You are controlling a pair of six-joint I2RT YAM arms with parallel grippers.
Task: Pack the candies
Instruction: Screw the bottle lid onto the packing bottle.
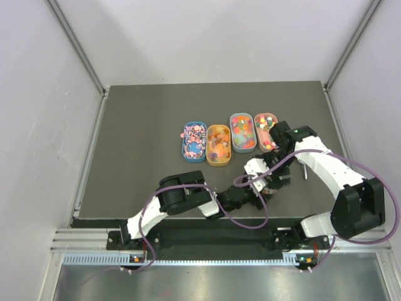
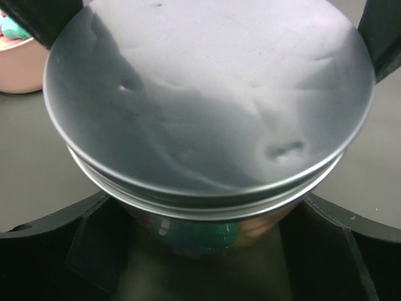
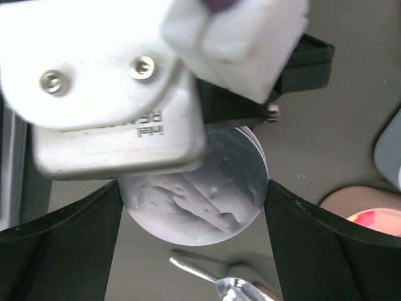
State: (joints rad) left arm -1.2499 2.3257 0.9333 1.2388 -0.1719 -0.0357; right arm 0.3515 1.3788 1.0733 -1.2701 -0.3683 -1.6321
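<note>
Your table (image 1: 144, 144) is dark grey and matt, closed in by white walls (image 1: 207, 37) at the left, right and back, with a metal rail (image 1: 188, 258) along the near edge. The widest open stretch lies left of the trays. On the right, both arms crowd together near the front edge, and the scoop (image 3: 232, 285) lies just beside them.

Four oval trays stand in a row at mid-table: a blue tray (image 1: 186, 145), a yellow tray (image 1: 218, 164), a grey-blue tray (image 1: 242, 150) and a pink tray (image 1: 265, 115). Each holds its share of the candies (image 1: 218, 144).

In front of the row stands the jar (image 2: 207, 233); more coloured sweets show dimly through its glass. Your left gripper (image 2: 216, 25) clamps the jar from both sides. Your right gripper (image 3: 194, 194) has its jaws closed against the rim of the lid (image 2: 207, 94), which sits on the jar.
</note>
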